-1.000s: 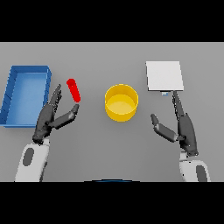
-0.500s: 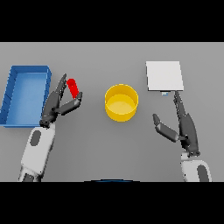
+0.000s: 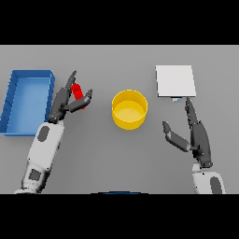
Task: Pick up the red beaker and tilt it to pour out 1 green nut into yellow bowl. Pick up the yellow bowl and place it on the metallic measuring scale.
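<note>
— Fingers (image 3: 67, 86) of left hand (image 3: 63, 100): straight, spread to both sides of red beaker (image 3: 79, 94), thumb reaching in from the right. Around it, but not clenched. Contact with beaker: cannot tell.

— And position of red beaker?

— Between the fingers and thumb, upright, on or just over grey table (image 3: 116, 154). Just to the right of blue bin (image 3: 25, 100), well left of yellow bowl (image 3: 130, 108).

— Green nut inside?

— Cannot tell, too small.

— Right hand (image 3: 198, 135)?

— Fingers straight and released, pointing away from robot, thumb spread toward the left. Holding nothing. Lying near the right side, just below metallic measuring scale (image 3: 175, 80), fingertips near its lower edge but apart.

— Yellow bowl?

— Upright at middle of table, between both hands, touched by neither. Apart from scale, to its lower left.
</note>
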Robot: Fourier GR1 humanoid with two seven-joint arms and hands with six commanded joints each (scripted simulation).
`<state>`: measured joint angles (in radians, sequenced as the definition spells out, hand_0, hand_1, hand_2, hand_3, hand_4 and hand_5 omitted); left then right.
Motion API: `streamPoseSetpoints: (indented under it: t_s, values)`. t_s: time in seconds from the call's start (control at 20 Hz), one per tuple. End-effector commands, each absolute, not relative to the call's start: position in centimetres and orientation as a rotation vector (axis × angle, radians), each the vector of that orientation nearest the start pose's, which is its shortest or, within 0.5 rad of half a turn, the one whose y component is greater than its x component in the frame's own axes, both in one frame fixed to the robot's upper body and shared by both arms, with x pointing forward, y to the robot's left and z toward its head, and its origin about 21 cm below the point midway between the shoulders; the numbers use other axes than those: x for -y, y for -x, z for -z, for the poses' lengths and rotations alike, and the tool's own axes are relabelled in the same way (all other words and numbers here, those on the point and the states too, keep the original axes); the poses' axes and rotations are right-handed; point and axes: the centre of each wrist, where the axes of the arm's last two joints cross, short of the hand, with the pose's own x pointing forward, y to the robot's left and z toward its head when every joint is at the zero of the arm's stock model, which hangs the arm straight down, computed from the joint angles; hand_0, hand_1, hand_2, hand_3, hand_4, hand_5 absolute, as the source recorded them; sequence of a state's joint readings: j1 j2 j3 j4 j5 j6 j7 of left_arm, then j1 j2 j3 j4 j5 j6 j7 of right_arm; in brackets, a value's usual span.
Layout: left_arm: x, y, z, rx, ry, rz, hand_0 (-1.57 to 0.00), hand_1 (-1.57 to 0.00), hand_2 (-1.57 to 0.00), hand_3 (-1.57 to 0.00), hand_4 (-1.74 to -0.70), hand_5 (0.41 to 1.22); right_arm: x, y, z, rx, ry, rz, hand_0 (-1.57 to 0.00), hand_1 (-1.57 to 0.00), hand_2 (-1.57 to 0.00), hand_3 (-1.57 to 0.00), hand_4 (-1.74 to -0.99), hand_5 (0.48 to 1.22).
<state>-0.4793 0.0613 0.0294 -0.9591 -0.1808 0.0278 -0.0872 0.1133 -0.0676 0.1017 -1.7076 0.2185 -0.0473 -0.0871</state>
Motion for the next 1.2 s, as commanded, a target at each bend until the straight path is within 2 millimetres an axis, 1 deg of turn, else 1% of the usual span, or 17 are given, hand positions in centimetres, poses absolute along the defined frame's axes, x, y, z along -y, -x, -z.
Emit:
streamPoseSetpoints:
  t_s: [0.0, 0.15, 0.25, 0.3, 0.35, 0.4, 0.45, 0.5, 0.6, 0.65, 0.7, 0.8, 0.85, 0.9, 1.0, 1.1, 1.15]
  values:
    - [-19.8, -35.8, 1.8, 1.509, -0.096, 0.319, 0.0, 0.0, 0.0, 0.0, -1.3, 0.686, 22.9, -22.1, -0.9, 1.675, 0.201, -0.234, 0.0, 0.0, 0.0, 0.0, -1.268, 0.639]
    - [-20.0, -36.0, 2.1, 1.536, -0.075, 0.295, 0.0, 0.0, 0.0, 0.0, -1.33, 0.695, 23.6, -22.0, -1.1, 1.685, 0.219, -0.245, 0.0, 0.0, 0.0, 0.0, -1.264, 0.64]
    - [-19.6, -36.4, 2.5, 1.53, -0.067, 0.277, 0.0, 0.0, 0.0, 0.0, -1.35, 0.704, 23.2, -22.1, -1.1, 1.689, 0.213, -0.244, 0.0, 0.0, 0.0, 0.0, -1.261, 0.641]
    - [-19.3, -36.5, 2.5, 1.54, -0.054, 0.25, 0.0, -0.03, -0.07, -0.03, -1.38, 0.724, 23.2, -21.8, -0.9, 1.697, 0.211, -0.247, 0.0, 0.0, 0.0, 0.0, -1.259, 0.642]
    - [-18.9, -36.7, 2.5, 1.542, -0.054, 0.226, -0.12, -0.15, -0.18, -0.12, -1.41, 0.75, 23.2, -22.1, -1.1, 1.686, 0.213, -0.244, 0.0, 0.0, 0.0, 0.0, -1.26, 0.642]
    - [-18.6, -37.0, 2.2, 1.54, -0.042, 0.205, -0.29, -0.33, -0.36, -0.29, -1.45, 0.783, 23.3, -22.0, -0.7, 1.674, 0.226, -0.241, 0.0, 0.0, 0.0, 0.0, -1.258, 0.644]
    - [-18.4, -36.9, 2.4, 1.53, -0.053, 0.195, -0.44, -0.48, -0.52, -0.55, -1.45, 0.871, 23.3, -21.9, -0.6, 1.68, 0.226, -0.243, 0.0, 0.0, 0.0, 0.0, -1.257, 0.645]
    - [-18.6, -36.9, 2.5, 1.522, -0.077, 0.202, -0.66, -0.7, -0.73, -0.72, -1.5, 0.941, 23.2, -21.9, -0.8, 1.684, 0.226, -0.25, 0.0, 0.0, 0.0, 0.0, -1.255, 0.644]
    - [-18.3, -37.2, 2.1, 1.517, -0.099, 0.244, -0.99, -1.01, -1.03, -0.93, -1.57, 1.042, 23.2, -22.3, -0.8, 1.681, 0.223, -0.242, 0.0, 0.0, 0.0, 0.0, -1.254, 0.645]
    - [-18.0, -37.1, 2.5, 1.54, -0.092, 0.267, -1.11, -1.12, -1.14, -0.97, -1.6, 1.078, 23.3, -22.0, -0.7, 1.678, 0.227, -0.244, 0.0, 0.0, 0.0, 0.0, -1.252, 0.644]
    - [-18.2, -36.9, 2.7, 1.559, -0.093, 0.28, -1.2, -1.21, -1.23, -1.09, -1.57, 1.106, 23.2, -21.9, -0.6, 1.682, 0.229, -0.24, 0.0, 0.0, 0.0, 0.0, -1.25, 0.643]
    - [-18.1, -37.1, 2.5, 1.537, -0.087, 0.284, -1.33, -1.34, -1.35, -1.27, -1.52, 1.148, 23.0, -21.8, -0.6, 1.681, 0.214, -0.235, 0.0, 0.0, 0.0, 0.0, -1.259, 0.646]
    - [-18.2, -37.1, 2.5, 1.534, -0.091, 0.275, -1.38, -1.39, -1.4, -1.33, -1.51, 1.162, 23.5, -21.9, -0.9, 1.684, 0.225, -0.238, 0.0, 0.0, 0.0, 0.0, -1.257, 0.645]
    - [-18.3, -37.1, 2.4, 1.531, -0.093, 0.267, -1.42, -1.42, -1.43, -1.38, -1.55, 1.159, 23.2, -21.9, -0.9, 1.684, 0.216, -0.225, 0.0, 0.0, 0.0, 0.0, -1.258, 0.644]
    - [-17.5, -37.3, 2.1, 1.565, -0.076, 0.227, -1.47, -1.48, -1.48, -1.45, -1.62, 1.14, 23.5, -22.0, -1.0, 1.674, 0.212, -0.226, 0.0, 0.0, 0.0, 0.0, -1.26, 0.643]
    - [-17.4, -37.3, 1.6, 1.613, -0.063, 0.183, -1.51, -1.51, -1.51, -1.49, -1.66, 1.128, 23.0, -21.9, -1.1, 1.692, 0.215, -0.24, 0.0, 0.0, 0.0, 0.0, -1.258, 0.646]
    - [-17.6, -37.2, 1.3, 1.624, -0.066, 0.162, -1.52, -1.52, -1.52, -1.51, -1.68, 1.122, 23.2, -22.0, -0.8, 1.682, 0.225, -0.243, 0.0, 0.0, 0.0, 0.0, -1.258, 0.646]
